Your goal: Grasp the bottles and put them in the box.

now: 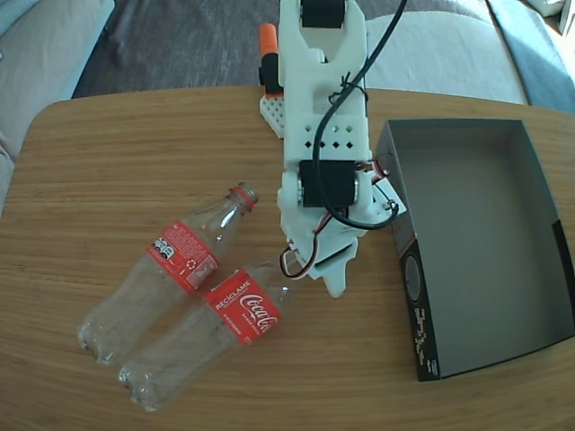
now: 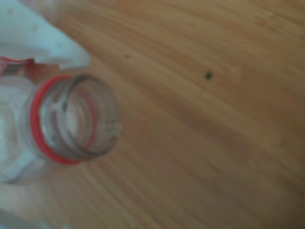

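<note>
Bottles: the nearer bottle (image 1: pixel 208 330) lies left of the box (image 1: pixel 406 269); my fingers (image 1: pixel 310 269) straddle its neck, closure unclear. It could roll into the other bottle (image 1: pixel 171 269).

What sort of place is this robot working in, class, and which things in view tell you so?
Probably a living room at home: a rounded wooden table with a grey sofa behind it, and everyday Coca-Cola bottles beside a cardboard box.
</note>
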You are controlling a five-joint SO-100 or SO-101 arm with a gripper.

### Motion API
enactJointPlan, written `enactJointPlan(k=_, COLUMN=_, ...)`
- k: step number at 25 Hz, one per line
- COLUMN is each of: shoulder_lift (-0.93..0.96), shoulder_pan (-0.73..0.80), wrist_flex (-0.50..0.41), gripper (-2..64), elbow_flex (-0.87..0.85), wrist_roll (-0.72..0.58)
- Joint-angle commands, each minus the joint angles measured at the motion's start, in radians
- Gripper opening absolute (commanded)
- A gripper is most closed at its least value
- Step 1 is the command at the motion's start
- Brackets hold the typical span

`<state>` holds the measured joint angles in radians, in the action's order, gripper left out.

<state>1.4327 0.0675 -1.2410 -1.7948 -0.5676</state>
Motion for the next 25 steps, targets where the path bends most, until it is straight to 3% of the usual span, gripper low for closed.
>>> enactJointPlan(k=1, shoulder_lift=0.003, shoulder_pan=-0.003, wrist_flex=0.0, gripper=43.6, elbow_flex=0.032, wrist_roll=-0.051)
enactJointPlan(k=25, shoulder_lift=0.0, shoulder_pan=-0.035, wrist_flex=0.092, gripper=43.6, elbow_flex=-0.055, wrist_roll=-0.101)
